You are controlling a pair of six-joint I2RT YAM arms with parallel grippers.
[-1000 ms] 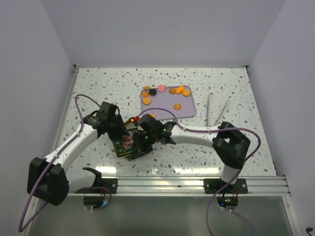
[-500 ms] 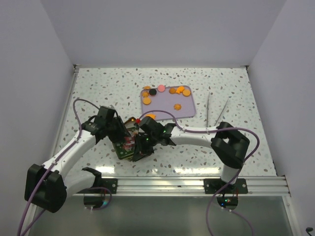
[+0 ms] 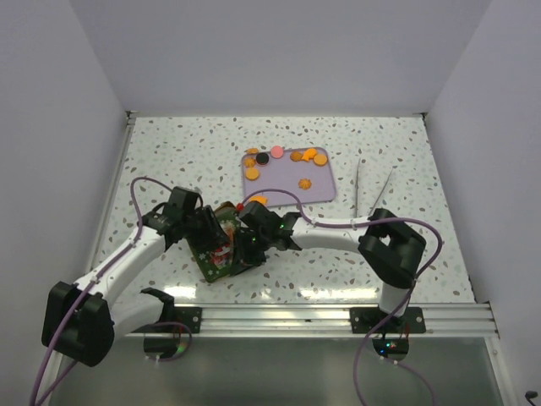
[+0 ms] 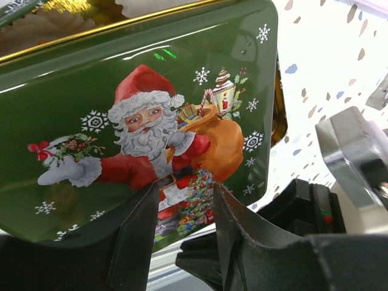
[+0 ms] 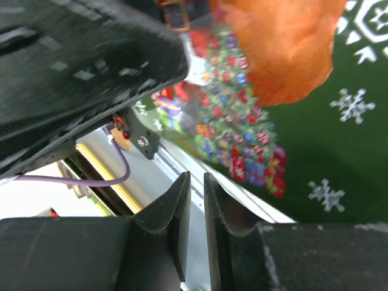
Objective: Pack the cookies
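Observation:
The cookies [image 3: 287, 159] lie on a lilac tray [image 3: 325, 191] at mid-table; they are mostly orange, with one black and one pink. One orange cookie [image 3: 258, 200] lies at the tray's near left corner. A green lid with a Santa picture [image 3: 216, 254] [image 4: 145, 115] sits tilted between the two arms. My left gripper [image 3: 209, 234] [image 4: 186, 189] is open, its fingers pointing at the lid's face near its lower edge. My right gripper [image 3: 243, 247] [image 5: 195, 177] is shut beside the lid's rim [image 5: 303, 121], with nothing between its fingers.
A gold-lined tin [image 4: 66, 33] with white paper cups shows past the lid's far edge. Two thin sticks [image 3: 358, 182] lie right of the tray. The metal rail [image 3: 338, 317] runs along the near edge. White walls close in the sides and back.
The left gripper and the lid have shifted a little toward the near side, and the lid tilts more. The right arm has barely moved.

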